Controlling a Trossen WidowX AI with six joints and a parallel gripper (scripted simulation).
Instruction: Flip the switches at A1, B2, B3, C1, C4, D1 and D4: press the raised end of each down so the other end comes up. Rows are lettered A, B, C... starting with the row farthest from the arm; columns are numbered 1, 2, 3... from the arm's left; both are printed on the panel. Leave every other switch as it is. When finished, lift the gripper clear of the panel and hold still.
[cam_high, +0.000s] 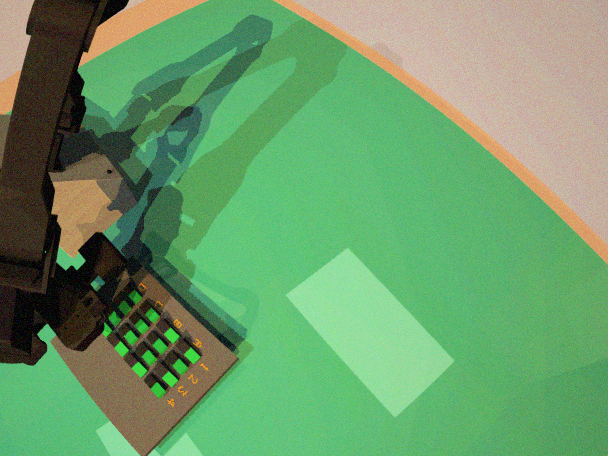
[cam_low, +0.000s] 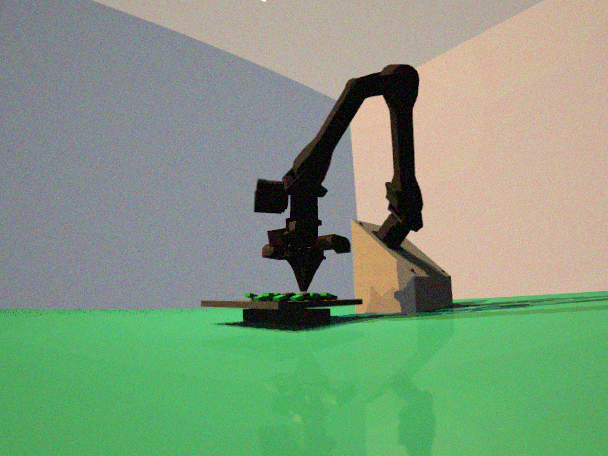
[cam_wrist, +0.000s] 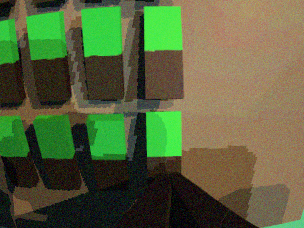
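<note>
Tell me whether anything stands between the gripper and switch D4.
Nothing visible does. The gripper is shut, its tips right at the dark, arm-side end of switch D4, with no object between them. Whether they touch, I cannot tell.

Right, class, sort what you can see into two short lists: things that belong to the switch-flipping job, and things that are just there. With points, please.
Part of the job:
- the switch panel (cam_high: 107, 385) (cam_low: 220, 303) (cam_wrist: 240, 90)
- its green-and-dark switches
- the printed row letters and column numbers
- the end effector (cam_low: 303, 290), closed, tip at the switches

Just there:
- the pale rectangle (cam_high: 370, 332) on the green surface
- the walls
</note>
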